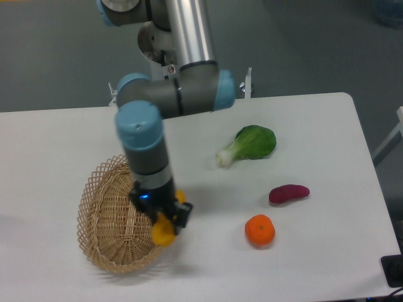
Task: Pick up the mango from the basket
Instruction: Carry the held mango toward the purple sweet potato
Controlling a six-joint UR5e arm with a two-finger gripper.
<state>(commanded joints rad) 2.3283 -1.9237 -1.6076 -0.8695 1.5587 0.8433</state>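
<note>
The gripper [165, 221] was shut tight on the mango [164, 231]. The yellow fruit hung in its grip above the right rim of the basket [107, 220], not lying inside it. The basket sat on the left side of the white table [315, 126]. To the right, well apart from the basket, lay an orange [259, 230] near the front. A purple tuber [289, 194] lay a bit farther back, and a leafy green [250, 144] lay farther still.

White table [315, 126] bears basket [104, 207], greens [252, 143], tuber [289, 194], orange [259, 230].
</note>
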